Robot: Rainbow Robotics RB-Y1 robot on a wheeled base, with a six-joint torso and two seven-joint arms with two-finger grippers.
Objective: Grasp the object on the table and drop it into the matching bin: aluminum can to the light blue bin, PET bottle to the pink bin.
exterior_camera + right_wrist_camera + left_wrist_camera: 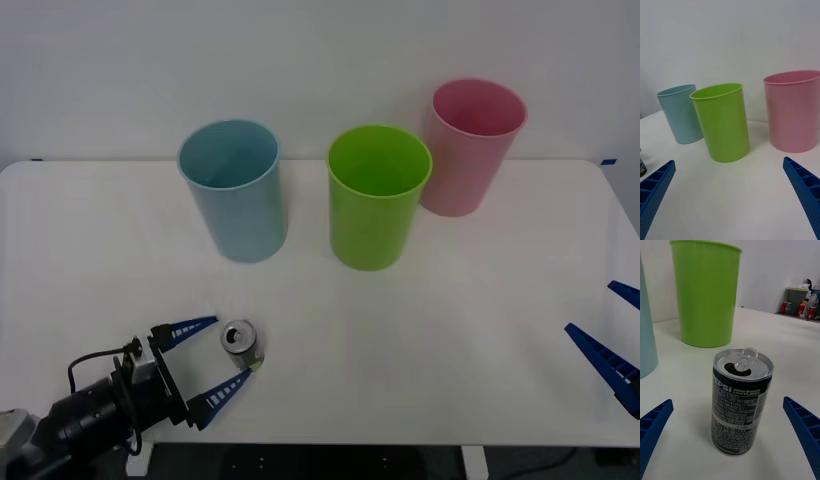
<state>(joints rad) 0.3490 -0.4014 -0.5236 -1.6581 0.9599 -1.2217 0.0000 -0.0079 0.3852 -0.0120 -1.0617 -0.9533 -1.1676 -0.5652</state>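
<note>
A small aluminum can [240, 342] [739, 405] with a silver pull-tab top and a dark body stands upright on the white table [450, 340] near its front left. My left gripper [218, 353] is open around it, one blue finger on each side, neither touching. A sliver of the can [642, 165] also shows in the right wrist view. The light blue bin [234, 190] [680, 114] stands behind the can, and the pink bin [470, 146] [793, 110] at the back right. My right gripper [610, 340] waits open at the table's right edge.
A bright green bin [378, 196] [721, 122] [705, 292] stands between the blue and pink bins. The light blue bin's wall [645, 341] rises close beside the can in the left wrist view. Bare tabletop lies between the two arms.
</note>
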